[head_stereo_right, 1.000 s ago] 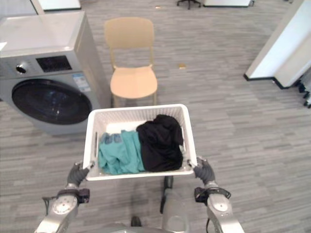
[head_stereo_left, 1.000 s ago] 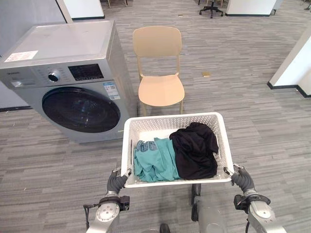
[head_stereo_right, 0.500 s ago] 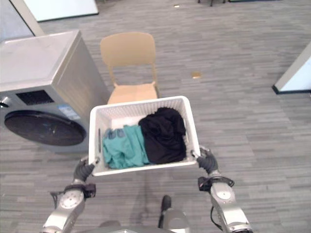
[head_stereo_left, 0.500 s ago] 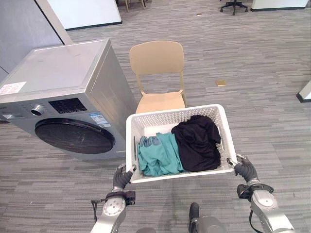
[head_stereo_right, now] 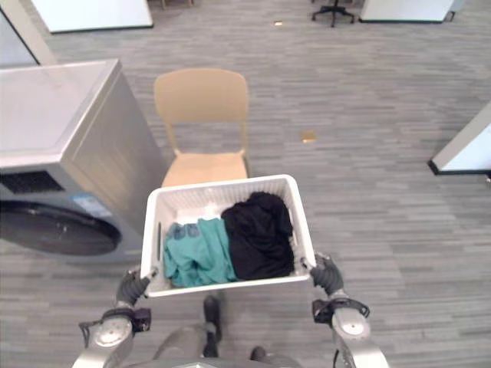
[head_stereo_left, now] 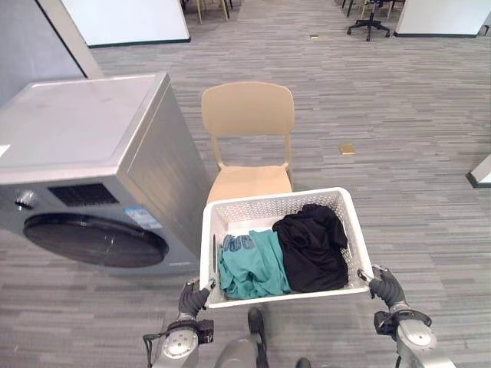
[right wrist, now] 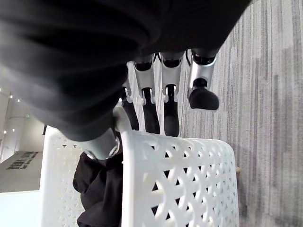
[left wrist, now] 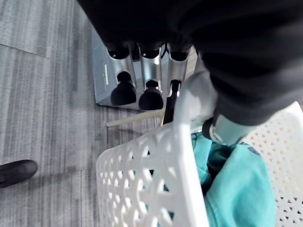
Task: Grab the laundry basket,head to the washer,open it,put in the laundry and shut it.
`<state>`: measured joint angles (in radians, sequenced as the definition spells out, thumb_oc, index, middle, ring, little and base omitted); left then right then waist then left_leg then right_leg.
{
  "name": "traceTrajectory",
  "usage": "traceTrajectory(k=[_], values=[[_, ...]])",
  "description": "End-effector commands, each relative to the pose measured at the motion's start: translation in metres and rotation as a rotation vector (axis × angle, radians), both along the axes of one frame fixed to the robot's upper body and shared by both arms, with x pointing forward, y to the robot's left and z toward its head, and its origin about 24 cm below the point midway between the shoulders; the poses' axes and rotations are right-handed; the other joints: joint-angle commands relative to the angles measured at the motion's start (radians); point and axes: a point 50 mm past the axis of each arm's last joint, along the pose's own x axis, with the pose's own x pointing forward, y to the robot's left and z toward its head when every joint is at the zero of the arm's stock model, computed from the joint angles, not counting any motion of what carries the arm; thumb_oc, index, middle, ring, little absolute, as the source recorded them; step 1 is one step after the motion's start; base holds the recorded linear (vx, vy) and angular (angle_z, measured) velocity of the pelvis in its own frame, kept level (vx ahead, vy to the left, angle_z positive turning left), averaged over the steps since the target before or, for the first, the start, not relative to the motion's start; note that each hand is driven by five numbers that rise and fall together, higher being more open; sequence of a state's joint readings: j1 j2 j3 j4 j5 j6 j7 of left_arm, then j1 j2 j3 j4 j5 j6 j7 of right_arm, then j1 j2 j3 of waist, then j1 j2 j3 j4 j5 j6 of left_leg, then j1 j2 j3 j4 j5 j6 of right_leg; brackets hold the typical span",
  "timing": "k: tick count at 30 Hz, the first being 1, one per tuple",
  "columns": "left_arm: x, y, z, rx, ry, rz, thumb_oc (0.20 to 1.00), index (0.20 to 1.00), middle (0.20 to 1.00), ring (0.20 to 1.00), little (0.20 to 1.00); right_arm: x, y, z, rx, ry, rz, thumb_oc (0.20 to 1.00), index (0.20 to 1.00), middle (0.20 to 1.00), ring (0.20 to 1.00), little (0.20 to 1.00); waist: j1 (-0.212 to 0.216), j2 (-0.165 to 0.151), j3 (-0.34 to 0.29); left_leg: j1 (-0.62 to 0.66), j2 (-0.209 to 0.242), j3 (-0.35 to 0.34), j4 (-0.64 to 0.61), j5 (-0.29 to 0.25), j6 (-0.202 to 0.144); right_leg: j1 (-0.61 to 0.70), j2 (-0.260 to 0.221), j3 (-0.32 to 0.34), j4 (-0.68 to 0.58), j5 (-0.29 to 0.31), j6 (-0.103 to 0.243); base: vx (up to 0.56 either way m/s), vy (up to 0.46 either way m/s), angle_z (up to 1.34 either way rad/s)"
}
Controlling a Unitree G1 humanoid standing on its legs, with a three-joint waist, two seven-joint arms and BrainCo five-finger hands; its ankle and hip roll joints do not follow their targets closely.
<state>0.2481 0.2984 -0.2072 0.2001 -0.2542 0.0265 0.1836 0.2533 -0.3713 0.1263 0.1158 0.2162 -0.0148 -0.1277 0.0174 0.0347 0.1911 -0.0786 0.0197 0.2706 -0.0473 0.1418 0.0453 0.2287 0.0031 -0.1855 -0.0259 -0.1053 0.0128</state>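
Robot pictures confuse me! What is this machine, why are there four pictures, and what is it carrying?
It is a walking robot with two arms. The two wide pictures come from cameras in its head, looking down. The two close-up pictures come from a camera on each wrist.

Its left hand and right hand each grip one side of a white laundry basket, with fingers curled round the rim. Inside lie a teal garment and a black garment.

On the grey floor stand a silver washing machine, its round door shut, and beside it a beige chair. The robot is carrying the basket, held just in front of both.
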Motion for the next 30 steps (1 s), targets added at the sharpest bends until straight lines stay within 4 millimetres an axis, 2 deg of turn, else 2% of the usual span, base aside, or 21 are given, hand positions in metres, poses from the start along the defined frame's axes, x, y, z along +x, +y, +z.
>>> traceTrajectory(k=[1, 3, 6, 7, 8, 10, 12, 13, 16, 17, 20, 23, 27, 30], values=[[0.031, 0.009, 0.052, -0.025, -0.292, -0.033, 0.2, 0.2, 0.2, 0.2, 0.2, 0.029, 0.018, 0.049, 0.152, -0.301, 0.064, 0.2, 0.2, 0.2, 0.2, 0.2, 0.021, -0.038, -0.038, 0.025, 0.01, -0.017, 0.062, -0.03, -0.069, -0.065, -0.157, 0.01, 0.124, 0.093, 0.114, 0.16, 0.173, -0.13], [0.034, 0.013, 0.056, -0.012, -0.305, -0.032, 0.2, 0.2, 0.2, 0.2, 0.2, 0.033, 0.024, 0.052, 0.16, -0.314, 0.083, 0.2, 0.2, 0.2, 0.2, 0.2, 0.022, -0.041, -0.022, 0.043, 0.002, -0.015, 0.071, -0.056, -0.046, -0.139, -0.175, 0.04, 0.251, 0.136, 0.129, 0.1, 0.169, -0.14], [0.035, 0.016, 0.059, 0.014, -0.313, -0.036, 0.2, 0.2, 0.2, 0.2, 0.2, 0.034, 0.027, 0.052, 0.162, -0.313, 0.099, 0.2, 0.2, 0.2, 0.2, 0.2, 0.006, -0.034, -0.006, 0.083, -0.004, -0.034, 0.06, -0.084, -0.032, -0.235, -0.142, 0.068, 0.326, 0.15, 0.122, 0.13, 0.157, -0.04], [0.034, 0.018, 0.059, 0.018, -0.313, -0.033, 0.2, 0.2, 0.2, 0.2, 0.2, 0.034, 0.027, 0.051, 0.16, -0.305, 0.101, 0.2, 0.2, 0.2, 0.2, 0.2, -0.009, -0.024, 0.002, 0.124, -0.012, -0.041, 0.03, -0.097, -0.027, -0.306, -0.118, 0.035, 0.326, 0.149, 0.11, 0.17, 0.123, 0.12], [0.034, 0.018, 0.059, 0.017, -0.312, -0.033, 0.2, 0.2, 0.2, 0.2, 0.2, 0.034, 0.026, 0.051, 0.16, -0.304, 0.101, 0.2, 0.2, 0.2, 0.2, 0.2, -0.012, -0.023, 0.002, 0.127, -0.012, -0.044, 0.025, -0.096, -0.028, -0.306, -0.118, 0.032, 0.329, 0.146, 0.11, 0.2, 0.111, -0.09], [0.032, 0.02, 0.057, 0.019, -0.303, -0.025, 0.2, 0.2, 0.2, 0.2, 0.2, 0.034, 0.023, 0.049, 0.157, -0.299, 0.09, 0.2, 0.2, 0.2, 0.2, 0.2, -0.035, -0.02, 0.013, 0.18, -0.028, -0.059, -0.003, -0.116, -0.03, -0.374, -0.086, -0.009, 0.264, 0.157, 0.097, 0.21, 0.047, -0.05], [0.033, 0.02, 0.057, 0.017, -0.301, -0.024, 0.2, 0.2, 0.2, 0.2, 0.2, 0.033, 0.023, 0.049, 0.158, -0.297, 0.088, 0.2, 0.2, 0.2, 0.2, 0.2, -0.044, -0.022, 0.019, 0.192, -0.035, -0.076, -0.002, -0.124, -0.03, -0.379, -0.073, -0.005, 0.243, 0.164, 0.095, 0.21, 0.019, 0.29], [0.033, 0.019, 0.056, 0.017, -0.299, -0.026, 0.2, 0.2, 0.2, 0.2, 0.2, 0.032, 0.021, 0.048, 0.157, -0.291, 0.082, 0.2, 0.2, 0.2, 0.2, 0.2, -0.056, -0.029, 0.024, 0.213, -0.049, -0.108, 0.001, -0.141, -0.03, -0.398, -0.042, 0.02, 0.21, 0.177, 0.094, 0.29, 0.006, 0.34], [0.033, 0.018, 0.056, 0.022, -0.301, -0.028, 0.2, 0.2, 0.2, 0.2, 0.2, 0.03, 0.021, 0.046, 0.157, -0.283, 0.085, 0.2, 0.2, 0.2, 0.2, 0.2, -0.065, -0.031, 0.027, 0.235, -0.056, -0.133, 0.003, -0.158, -0.033, -0.401, -0.034, 0.019, 0.166, 0.199, 0.095, 0.21, -0.042, 0.66], [0.032, 0.017, 0.054, 0.024, -0.297, -0.037, 0.2, 0.2, 0.2, 0.2, 0.2, 0.026, 0.02, 0.041, 0.169, -0.26, 0.077, 0.2, 0.2, 0.2, 0.2, 0.2, -0.063, -0.041, 0.018, 0.236, -0.058, -0.147, 0.022, -0.178, -0.045, -0.36, -0.043, 0.028, 0.103, 0.203, 0.091, 0.13, -0.094, 0.62], [0.037, 0.012, 0.056, 0.011, -0.308, -0.058, 0.2, 0.2, 0.2, 0.2, 0.2, 0.026, 0.014, 0.039, 0.149, -0.249, 0.063, 0.2, 0.2, 0.2, 0.2, 0.2, -0.063, -0.055, 0.012, 0.174, -0.029, -0.145, 0.187, -0.196, -0.084, -0.302, -0.057, 0.019, 0.073, 0.201, 0.075, 0.1, -0.108, 0.75], [0.041, 0.009, 0.055, 0.0, -0.307, -0.06, 0.2, 0.2, 0.2, 0.2, 0.2, 0.028, 0.009, 0.037, 0.123, -0.236, 0.055, 0.2, 0.2, 0.2, 0.2, 0.2, -0.05, -0.058, 0.016, 0.11, -0.001, -0.141, 0.293, -0.168, -0.105, -0.252, -0.059, -0.001, 0.05, 0.179, 0.049, 0.08, -0.063, 0.46], [0.044, 0.01, 0.052, 0.019, -0.293, -0.054, 0.2, 0.2, 0.2, 0.2, 0.2, 0.028, 0.007, 0.032, 0.118, -0.206, 0.045, 0.2, 0.2, 0.2, 0.2, 0.2, -0.035, -0.069, 0.013, 0.063, 0.027, -0.133, 0.222, -0.161, -0.099, -0.213, -0.081, -0.017, 0.024, 0.155, 0.054, 0.1, 0.022, 0.29], [0.045, 0.009, 0.049, 0.031, -0.28, -0.06, 0.2, 0.2, 0.2, 0.2, 0.2, 0.026, 0.007, 0.024, 0.118, -0.17, 0.037, 0.2, 0.2, 0.2, 0.2, 0.2, -0.029, -0.066, 0.008, 0.039, 0.055, -0.141, 0.168, -0.111, -0.117, -0.192, -0.083, -0.01, 0.016, 0.142, 0.058, 0.13, 0.059, 0.01]])
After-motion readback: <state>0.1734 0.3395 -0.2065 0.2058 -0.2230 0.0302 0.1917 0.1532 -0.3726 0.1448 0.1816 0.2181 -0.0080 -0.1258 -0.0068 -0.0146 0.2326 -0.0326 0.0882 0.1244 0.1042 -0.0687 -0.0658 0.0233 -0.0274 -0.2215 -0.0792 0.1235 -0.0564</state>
